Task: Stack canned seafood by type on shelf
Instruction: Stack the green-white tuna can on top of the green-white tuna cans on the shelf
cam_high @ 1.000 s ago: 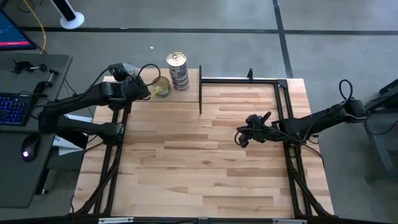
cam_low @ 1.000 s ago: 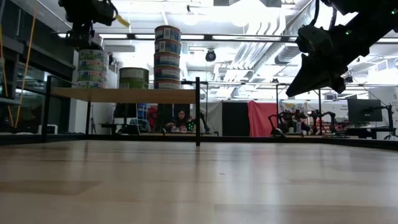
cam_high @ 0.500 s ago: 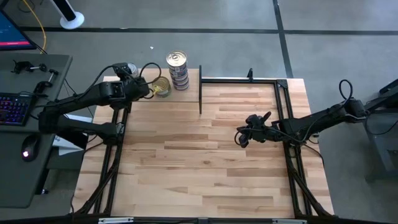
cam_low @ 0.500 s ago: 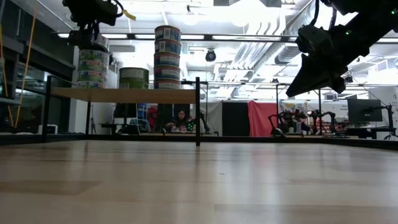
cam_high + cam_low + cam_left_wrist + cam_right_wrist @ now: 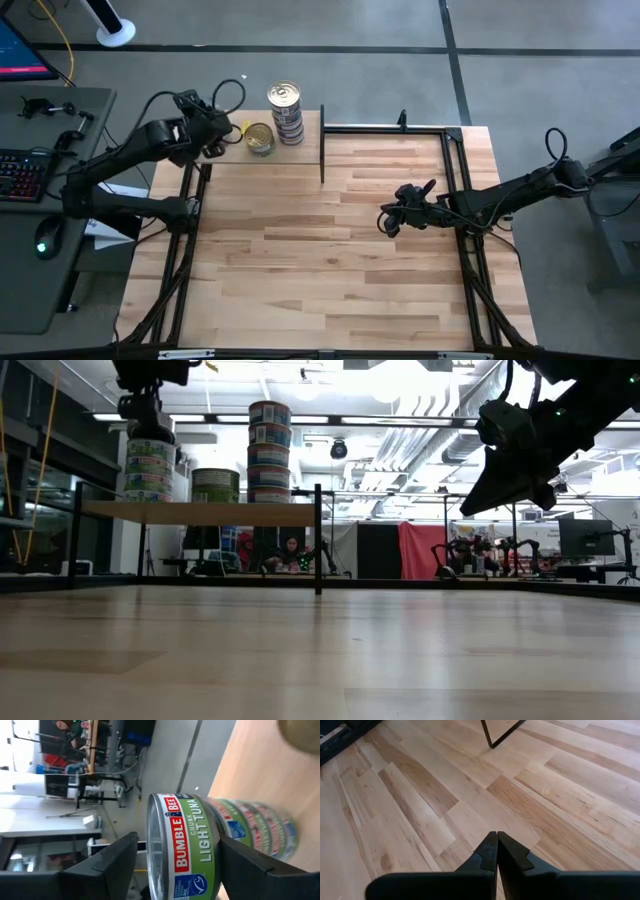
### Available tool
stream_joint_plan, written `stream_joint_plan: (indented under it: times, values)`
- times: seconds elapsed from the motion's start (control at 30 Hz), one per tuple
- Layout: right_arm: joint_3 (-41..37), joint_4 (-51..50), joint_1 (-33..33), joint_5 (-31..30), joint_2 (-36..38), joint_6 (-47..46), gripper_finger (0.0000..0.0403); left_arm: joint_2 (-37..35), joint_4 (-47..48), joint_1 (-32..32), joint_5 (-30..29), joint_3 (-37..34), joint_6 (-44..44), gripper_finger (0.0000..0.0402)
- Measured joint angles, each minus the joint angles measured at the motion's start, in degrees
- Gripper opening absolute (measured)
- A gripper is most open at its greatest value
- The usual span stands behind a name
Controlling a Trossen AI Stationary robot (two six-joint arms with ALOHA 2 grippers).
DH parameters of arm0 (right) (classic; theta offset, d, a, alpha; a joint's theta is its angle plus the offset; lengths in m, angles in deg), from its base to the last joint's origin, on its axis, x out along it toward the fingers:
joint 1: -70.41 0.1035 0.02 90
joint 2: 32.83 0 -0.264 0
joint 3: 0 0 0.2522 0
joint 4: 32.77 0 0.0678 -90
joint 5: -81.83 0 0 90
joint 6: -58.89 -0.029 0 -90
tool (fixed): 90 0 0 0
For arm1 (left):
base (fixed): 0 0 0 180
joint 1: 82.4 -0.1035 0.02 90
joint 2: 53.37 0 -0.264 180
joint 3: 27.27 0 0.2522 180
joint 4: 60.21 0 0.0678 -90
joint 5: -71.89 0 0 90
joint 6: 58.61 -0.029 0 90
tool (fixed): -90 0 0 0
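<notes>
Shelf (image 5: pixel 200 512) stacks; wrist shows tuna label (image 5: pixel 192 850).

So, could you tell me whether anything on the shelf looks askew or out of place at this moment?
Nothing stands out. On the shelf three stacks of tins stand upright and aligned in the low view. The left gripper straddles the leftmost stack's top tin, jaws open. No tins have fallen or spilled.

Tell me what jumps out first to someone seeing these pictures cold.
Three stacks of tins stand on the small wooden shelf at the table's far left corner: a tall blue-white stack, a greenish stack and one short green tin. The left gripper sits open around the top tin of the greenish stack. The right gripper hangs shut over the bare wooden table, right of the middle.
</notes>
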Motion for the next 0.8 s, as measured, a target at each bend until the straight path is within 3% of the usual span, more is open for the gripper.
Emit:
stream_joint_plan:
  times: [0.6,0.8]
  values:
    - [0.0,2.6,0.0,0.0,0.0,0.0,0.0000,0.0,7.8,-1.1,7.7,0.5,9.5,0.0243]
    - [0.0,2.6,0.0,0.0,0.0,0.0,0.0000,0.1,8.5,-2.3,9.9,4.6,10.2,0.0243]
